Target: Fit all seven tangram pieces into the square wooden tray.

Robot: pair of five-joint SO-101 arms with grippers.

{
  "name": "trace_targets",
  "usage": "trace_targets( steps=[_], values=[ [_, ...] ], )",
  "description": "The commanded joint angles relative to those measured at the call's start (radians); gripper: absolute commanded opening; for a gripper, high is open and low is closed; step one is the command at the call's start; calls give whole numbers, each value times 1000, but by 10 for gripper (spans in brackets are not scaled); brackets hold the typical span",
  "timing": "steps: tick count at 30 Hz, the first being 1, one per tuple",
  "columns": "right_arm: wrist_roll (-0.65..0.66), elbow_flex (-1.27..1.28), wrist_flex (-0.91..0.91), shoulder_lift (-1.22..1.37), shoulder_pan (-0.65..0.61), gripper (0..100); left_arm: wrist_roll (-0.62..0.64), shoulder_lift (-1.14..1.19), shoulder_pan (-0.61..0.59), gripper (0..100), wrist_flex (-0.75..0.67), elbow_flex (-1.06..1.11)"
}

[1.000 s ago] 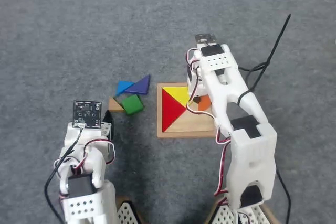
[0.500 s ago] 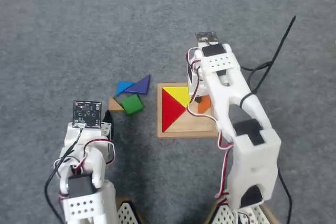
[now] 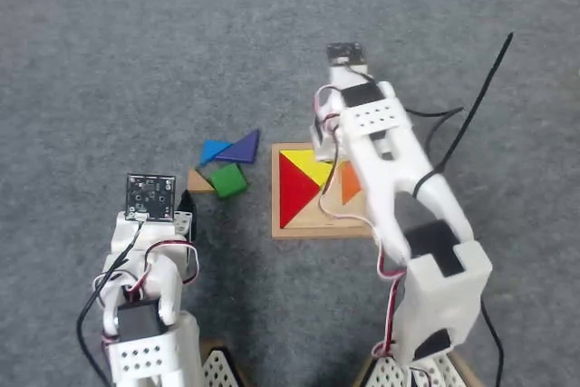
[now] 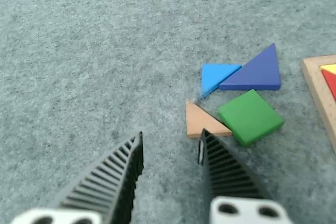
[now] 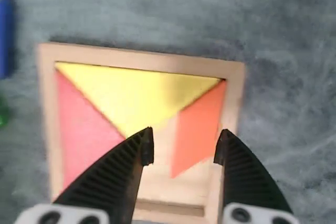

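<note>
1. High view: the square wooden tray (image 3: 308,227) lies just right of the frame's centre on the grey mat (image 3: 136,70). I count three pieces in it. A red triangle (image 3: 294,193) lies along its left side and a yellow triangle (image 3: 313,165) along its top side. An orange piece (image 3: 351,184) lies toward its right side, partly covered by the arm above.
2. Four pieces lie in a cluster left of the tray and apart from it. A light blue triangle (image 3: 213,149) touches a dark blue triangle (image 3: 243,147). Below them a green square (image 3: 228,179) touches a tan triangle (image 3: 198,180).
3. The right gripper (image 5: 184,140) hangs over the tray with its jaws apart and nothing held. The orange piece and a strip of bare tray floor lie beneath the gap.
4. The left gripper (image 4: 170,142) sits at the lower left of the high view, just below the cluster. Its jaws are parted and empty, and one fingertip is close to the tan triangle without touching it.
5. I judge the task a little under half done, with three of seven pieces placed. I cannot tell whether the orange piece lies fully flat.
6. Left to do: the four loose pieces must go into the uncovered lower part of the tray. I judge the left arm better placed to fetch them.
</note>
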Motion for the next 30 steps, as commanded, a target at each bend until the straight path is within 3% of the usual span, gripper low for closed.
trace_targets(
  steps=[1,6,16,20,25,30],
  values=[
    [46,60,-59,-147,-94,193,-6,5,0,163,2,-7],
    [153,290,-206,-328,-142,193,-6,5,0,163,2,-7],
    [169,657,-231,-750,16,153,-6,5,0,163,2,-7],
    [256,796,-127,-911,191,2,17,0,48,162,2,-7],
    [466,990,-174,-1147,506,7,48,3,233,162,2,-7],
    [580,1195,-183,-1317,542,8,52,3,354,162,2,-7]
  ],
)
